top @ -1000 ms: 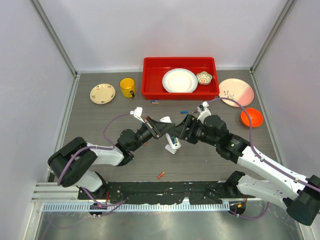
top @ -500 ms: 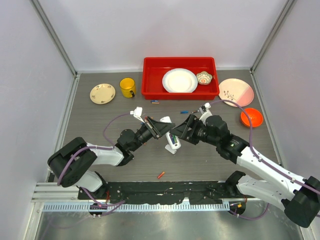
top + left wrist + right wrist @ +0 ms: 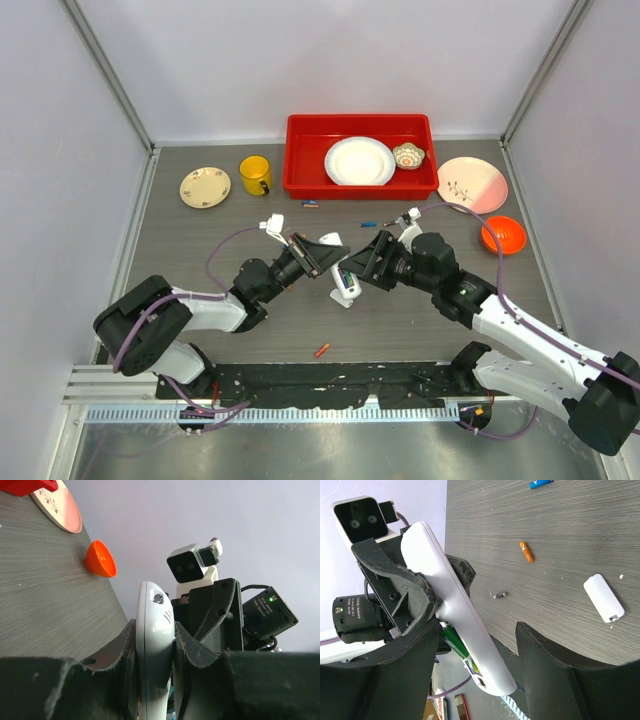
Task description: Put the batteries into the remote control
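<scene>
My left gripper (image 3: 155, 625) is shut on the white remote control (image 3: 155, 645) and holds it edge-on above the table. In the top view the left gripper (image 3: 318, 252) and the right gripper (image 3: 362, 265) meet at the remote (image 3: 346, 288) in mid-table. In the right wrist view the remote (image 3: 455, 615) lies between my open right gripper (image 3: 477, 630) fingers. A green battery (image 3: 454, 641) sits in its open compartment. The white back cover (image 3: 603, 598) lies on the table. Loose orange (image 3: 526, 552), black (image 3: 500, 595) and blue (image 3: 540, 484) batteries lie there too.
A red tray (image 3: 300, 170) with a white plate and a small bowl stands at the back. A yellow mug (image 3: 256, 175) and a cream saucer (image 3: 205, 186) are back left. A pink plate (image 3: 473, 184) and an orange bowl (image 3: 503, 234) are back right. An orange battery (image 3: 321, 350) lies near the front.
My right gripper has closed a little. The left gripper still holds the remote in the same place.
</scene>
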Robot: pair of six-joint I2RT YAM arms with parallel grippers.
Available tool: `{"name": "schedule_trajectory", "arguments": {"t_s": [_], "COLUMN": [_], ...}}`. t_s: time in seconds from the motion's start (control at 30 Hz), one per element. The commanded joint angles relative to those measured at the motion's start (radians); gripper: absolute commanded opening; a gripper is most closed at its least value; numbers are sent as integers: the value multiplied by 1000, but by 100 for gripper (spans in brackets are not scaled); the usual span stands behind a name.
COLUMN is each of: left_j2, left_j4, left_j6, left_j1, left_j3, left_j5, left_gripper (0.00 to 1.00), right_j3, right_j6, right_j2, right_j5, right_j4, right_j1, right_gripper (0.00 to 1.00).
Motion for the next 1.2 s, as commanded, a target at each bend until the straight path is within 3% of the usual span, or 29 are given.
{"name": "schedule_trajectory", "arguments": {"t_s": [0.0,1.17], "left_j2": [-45,-60], "left_j4": [264,264], "left_j6": [13,19], "left_j1": [-1,13], "left_j3": [8,39], "left_j5": [-14,-64], "left_gripper": [0,0], "right_j3": [-5,-116], "right_j6": [15,76], "right_j2": [-15,-38], "right_j5": [-23,-78], "right_j4": [53,153], "right_j1": [-7,-10], "right_gripper": [67,58]}}
